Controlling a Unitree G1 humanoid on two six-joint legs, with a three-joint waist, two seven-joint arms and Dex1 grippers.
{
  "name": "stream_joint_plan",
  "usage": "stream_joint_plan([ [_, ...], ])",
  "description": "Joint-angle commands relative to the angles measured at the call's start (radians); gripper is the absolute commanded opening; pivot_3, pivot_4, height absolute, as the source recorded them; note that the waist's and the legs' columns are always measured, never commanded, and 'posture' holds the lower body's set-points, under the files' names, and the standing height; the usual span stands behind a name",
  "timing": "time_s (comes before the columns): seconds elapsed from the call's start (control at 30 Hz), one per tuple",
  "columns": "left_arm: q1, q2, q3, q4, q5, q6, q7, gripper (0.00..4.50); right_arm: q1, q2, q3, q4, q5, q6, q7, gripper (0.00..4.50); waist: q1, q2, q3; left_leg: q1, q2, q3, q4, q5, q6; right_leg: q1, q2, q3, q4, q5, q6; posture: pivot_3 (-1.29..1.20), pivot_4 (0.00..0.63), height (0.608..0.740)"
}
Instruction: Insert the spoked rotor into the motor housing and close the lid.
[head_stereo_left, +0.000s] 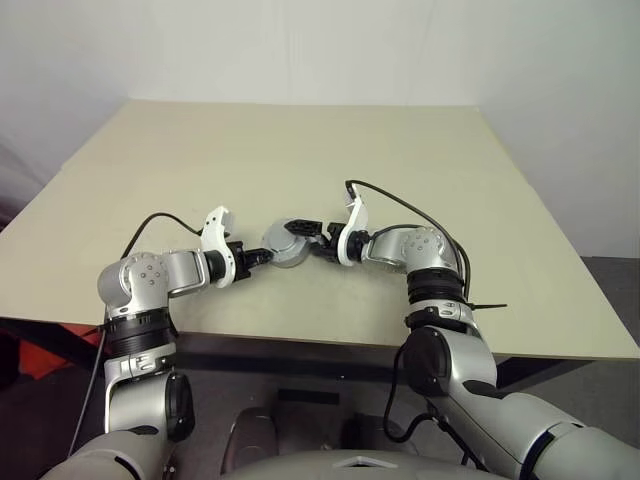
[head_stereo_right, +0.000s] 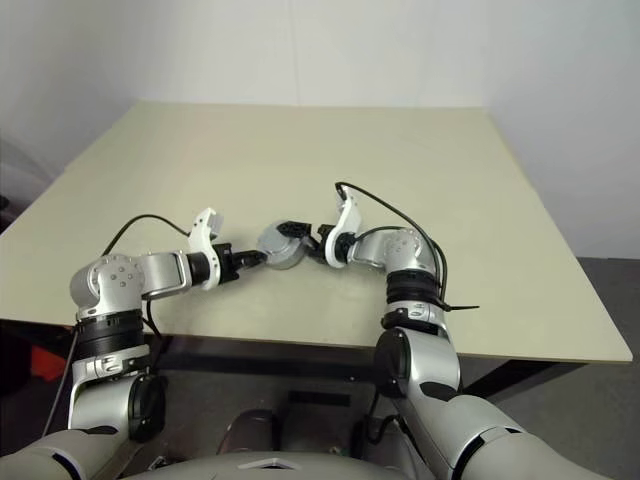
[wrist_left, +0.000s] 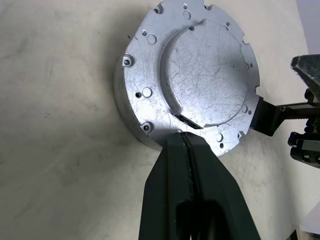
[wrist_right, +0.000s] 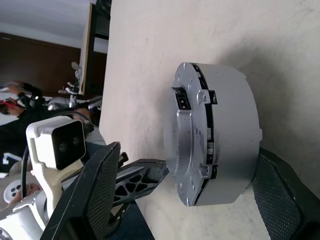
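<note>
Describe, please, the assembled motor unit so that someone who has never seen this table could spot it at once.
Start at the beige table and go to its near edge, where the left gripper and right gripper meet. Between their black fingers sits the motor housing, a squat round silver metal drum. The lid that closes it is a scratched grey disc with a notched edge and small screw holes.

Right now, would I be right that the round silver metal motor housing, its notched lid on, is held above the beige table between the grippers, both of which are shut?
Not quite: only the left gripper is shut. The right gripper stands open, its black fingers either side of the round silver motor housing, as the right wrist view shows. The notched lid is on, and the housing is held above the beige table.
</note>
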Motion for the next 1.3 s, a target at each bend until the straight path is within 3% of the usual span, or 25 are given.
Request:
stream_joint_plan([
  [0.03, -0.002, 0.012, -0.003, -0.005, 0.011, -0.01, 0.001, 0.0, -0.029, 0.028, 0.01, -0.028, 0.048, 0.004, 0.009, 4.48, 0.0, 0.0, 0.0, 0.0, 0.0, 0.0, 0.0, 0.0, 0.0, 0.0, 0.0, 0.0, 0.0, 0.0, 0.0, 0.0, 0.0, 0.74],
  [0.5, -0.002, 0.024, -0.002, -0.012, 0.01, -0.01, 0.0, 0.0, -0.034, 0.042, 0.05, 0.06, 0.027, -0.095, 0.042, 4.48, -0.003, 0.0, 0.0, 0.0, 0.0, 0.0, 0.0, 0.0, 0.0, 0.0, 0.0, 0.0, 0.0, 0.0, 0.0, 0.0, 0.0, 0.74],
  [0.6, 0.0, 0.028, 0.0, -0.016, 0.01, -0.009, 0.0, 0.0, -0.033, 0.035, 0.065, 0.069, 0.027, -0.109, 0.061, 3.88, -0.004, 0.0, 0.0, 0.0, 0.0, 0.0, 0.0, 0.0, 0.0, 0.0, 0.0, 0.0, 0.0, 0.0, 0.0, 0.0, 0.0, 0.74],
  [0.77, 0.004, 0.022, 0.004, -0.02, 0.008, -0.012, 0.006, 0.0, -0.037, 0.03, 0.076, 0.077, 0.031, -0.115, 0.075, 3.88, -0.004, 0.0, 0.0, 0.0, 0.0, 0.0, 0.0, 0.0, 0.0, 0.0, 0.0, 0.0, 0.0, 0.0, 0.0, 0.0, 0.0, 0.74],
  [0.87, 0.007, 0.023, 0.003, -0.021, 0.008, -0.014, 0.006, 0.0, -0.039, 0.029, 0.076, 0.082, 0.032, -0.119, 0.077, 3.36, -0.004, 0.0, 0.0, 0.0, 0.0, 0.0, 0.0, 0.0, 0.0, 0.0, 0.0, 0.0, 0.0, 0.0, 0.0, 0.0, 0.0, 0.74],
  [1.1, 0.007, 0.027, 0.002, -0.021, 0.009, -0.016, 0.004, 0.0, -0.042, 0.028, 0.074, 0.082, 0.035, -0.124, 0.081, 1.1, -0.002, 0.0, 0.0, 0.0, 0.0, 0.0, 0.0, 0.0, 0.0, 0.0, 0.0, 0.0, 0.0, 0.0, -0.001, 0.0, 0.0, 0.74],
  [1.3, 0.004, 0.027, -0.001, -0.019, 0.01, -0.016, 0.003, 0.0, -0.041, 0.027, 0.069, 0.086, 0.035, -0.131, 0.077, 1.09, -0.002, 0.0, 0.0, 0.0, 0.0, 0.0, 0.0, 0.0, 0.0, 0.0, 0.0, 0.0, 0.0, 0.0, -0.001, 0.0, 0.0, 0.74],
])
